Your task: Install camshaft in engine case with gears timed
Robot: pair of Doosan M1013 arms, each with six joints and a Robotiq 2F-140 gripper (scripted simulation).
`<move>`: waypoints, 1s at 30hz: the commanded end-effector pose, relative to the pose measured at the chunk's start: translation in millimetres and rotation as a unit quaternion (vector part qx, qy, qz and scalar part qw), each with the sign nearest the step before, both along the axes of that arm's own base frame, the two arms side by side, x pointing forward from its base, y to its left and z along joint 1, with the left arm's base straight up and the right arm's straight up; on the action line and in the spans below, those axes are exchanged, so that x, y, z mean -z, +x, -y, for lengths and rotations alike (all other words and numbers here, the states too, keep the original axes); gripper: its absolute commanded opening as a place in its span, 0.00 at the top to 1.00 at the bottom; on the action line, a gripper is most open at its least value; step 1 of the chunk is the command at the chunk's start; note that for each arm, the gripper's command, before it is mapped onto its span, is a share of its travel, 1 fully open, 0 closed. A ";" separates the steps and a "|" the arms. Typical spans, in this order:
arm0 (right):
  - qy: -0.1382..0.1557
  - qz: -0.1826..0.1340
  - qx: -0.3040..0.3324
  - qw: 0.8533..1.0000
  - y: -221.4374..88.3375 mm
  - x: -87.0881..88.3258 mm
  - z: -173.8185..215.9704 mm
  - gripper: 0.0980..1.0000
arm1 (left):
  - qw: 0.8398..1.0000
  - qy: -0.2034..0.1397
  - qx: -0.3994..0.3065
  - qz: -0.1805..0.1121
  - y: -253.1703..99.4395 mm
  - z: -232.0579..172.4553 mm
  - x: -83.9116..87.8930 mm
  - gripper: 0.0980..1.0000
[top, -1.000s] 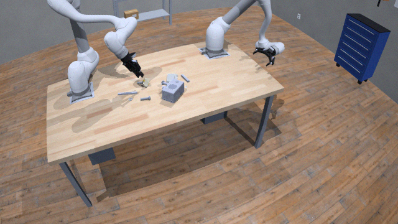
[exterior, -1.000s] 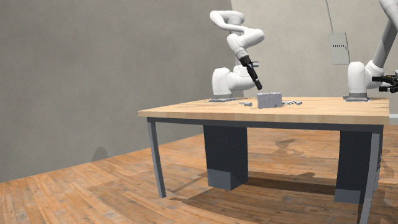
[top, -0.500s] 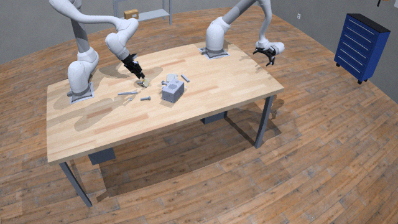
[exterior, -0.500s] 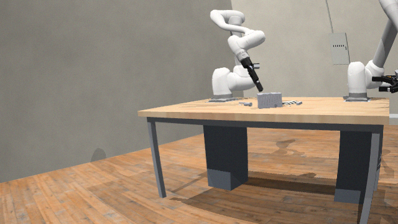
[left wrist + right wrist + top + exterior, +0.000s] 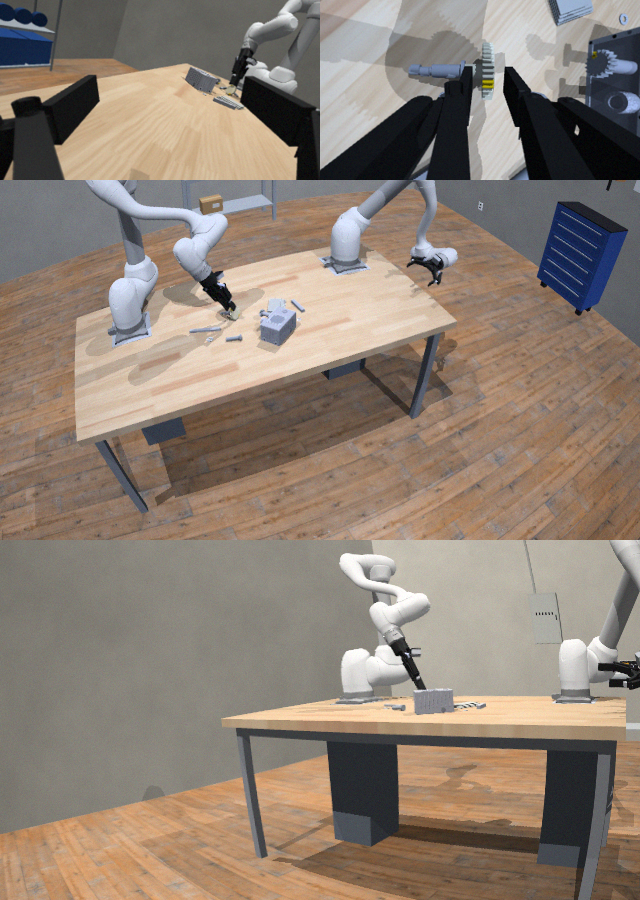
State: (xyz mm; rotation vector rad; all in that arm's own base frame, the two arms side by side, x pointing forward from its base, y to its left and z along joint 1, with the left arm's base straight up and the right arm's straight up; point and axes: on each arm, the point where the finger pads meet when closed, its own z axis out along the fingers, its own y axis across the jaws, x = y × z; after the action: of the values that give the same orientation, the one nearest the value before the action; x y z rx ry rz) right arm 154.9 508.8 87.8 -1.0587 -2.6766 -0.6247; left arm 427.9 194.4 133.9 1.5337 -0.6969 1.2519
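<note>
Wooden table: right hand, partly open, near camshaft; left hand wide open

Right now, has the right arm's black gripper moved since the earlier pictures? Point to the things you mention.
Yes, the black right gripper (image 5: 232, 308) (image 5: 422, 688) (image 5: 232, 85) (image 5: 488, 79) moved down, closer to the light wooden table (image 5: 210, 380) (image 5: 325, 715) (image 5: 141, 120) (image 5: 344, 100).
</note>
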 end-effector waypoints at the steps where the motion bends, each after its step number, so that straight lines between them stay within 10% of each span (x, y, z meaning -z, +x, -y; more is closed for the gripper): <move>1: 0.001 0.000 0.000 1.000 0.1 3.2 -2.8 0.79 | 1.000 0.000 0.000 0.000 0.1 -0.2 -0.5 0.00; 30: 0.001 0.000 0.000 1.000 -0.1 10.9 -6.7 0.79 | 1.000 0.000 0.000 0.000 0.1 -0.2 -0.5 0.00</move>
State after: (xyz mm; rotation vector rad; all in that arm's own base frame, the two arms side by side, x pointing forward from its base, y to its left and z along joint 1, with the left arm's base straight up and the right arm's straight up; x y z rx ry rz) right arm 154.6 514.9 76.2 -1.0582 -2.6760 -0.6254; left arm 427.9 194.4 133.9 1.5337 -0.6969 1.2519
